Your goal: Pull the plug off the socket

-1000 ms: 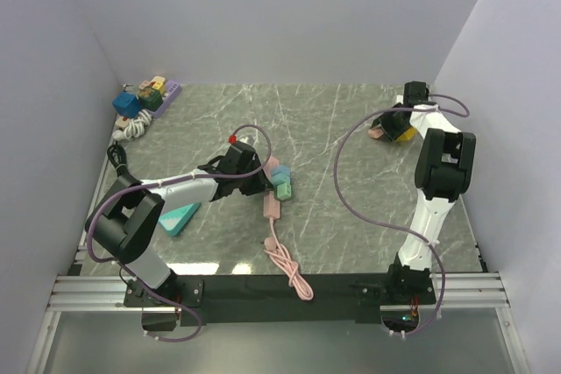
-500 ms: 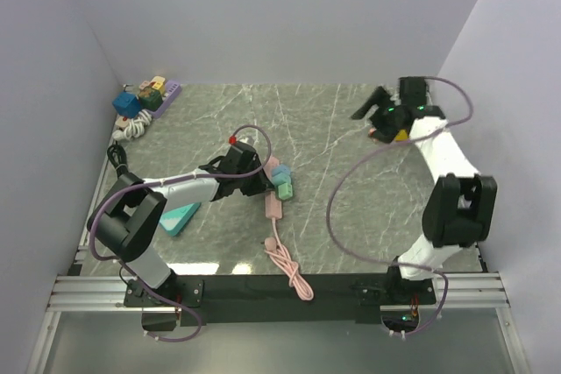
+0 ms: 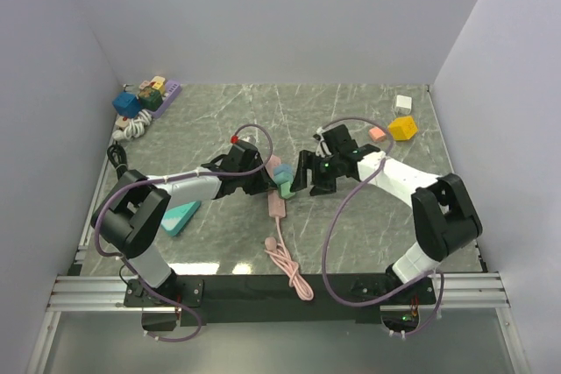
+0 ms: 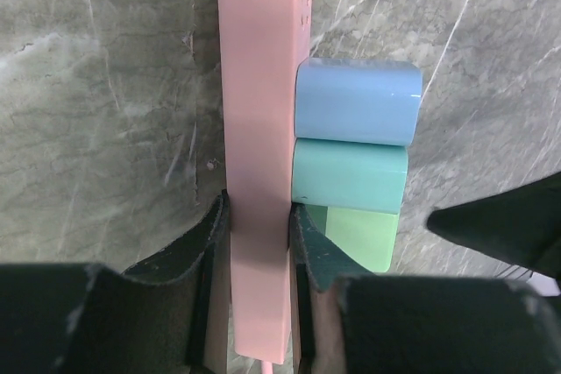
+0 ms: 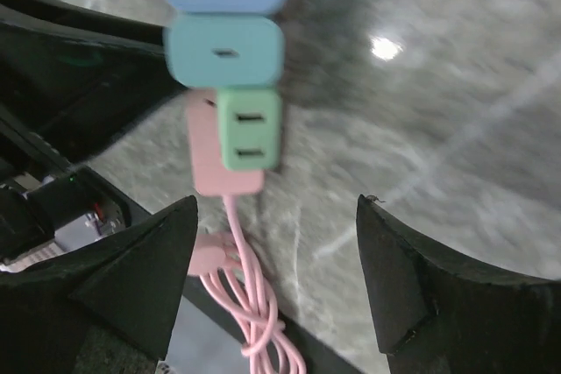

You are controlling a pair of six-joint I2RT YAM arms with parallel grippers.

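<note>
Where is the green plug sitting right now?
In the right wrist view the green plug sits left of centre, on the pink power strip at its cable end, directly beside the teal plug.

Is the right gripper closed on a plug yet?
No, the right gripper stands wide open, its fingers clear of the green plug.
</note>
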